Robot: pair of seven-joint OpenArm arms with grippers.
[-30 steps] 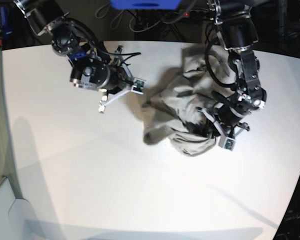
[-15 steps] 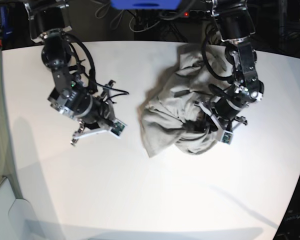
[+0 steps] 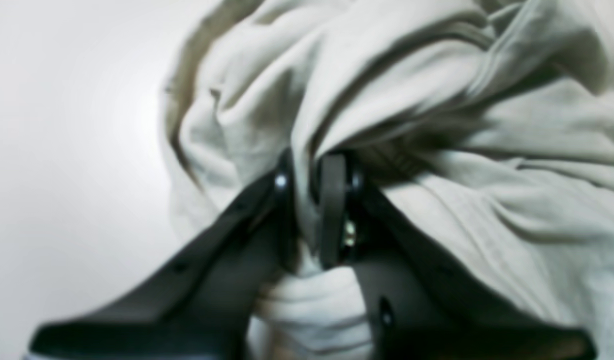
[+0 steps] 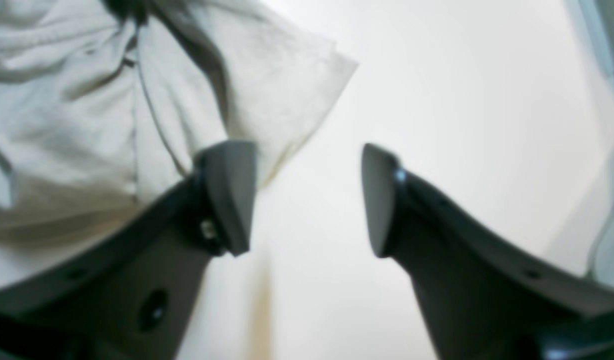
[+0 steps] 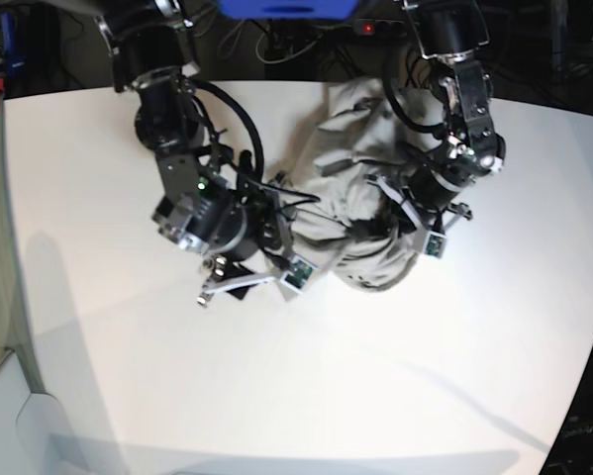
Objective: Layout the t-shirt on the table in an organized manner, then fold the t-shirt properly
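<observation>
T-shirt (image 5: 360, 198), bunched on tabletop (image 5: 425, 376): left gripper (image 3: 312, 220) jaws pinched a fold, right gripper (image 4: 304, 200) jaws wide at its corner; risk—pulling would drag the whole bundle, not spread it.

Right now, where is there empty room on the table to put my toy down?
The table is bare across its wide near part, below both arms, and along the left side past the right gripper. The middle back is crowded: the bunched t-shirt lies there, pinched by the left gripper.
</observation>
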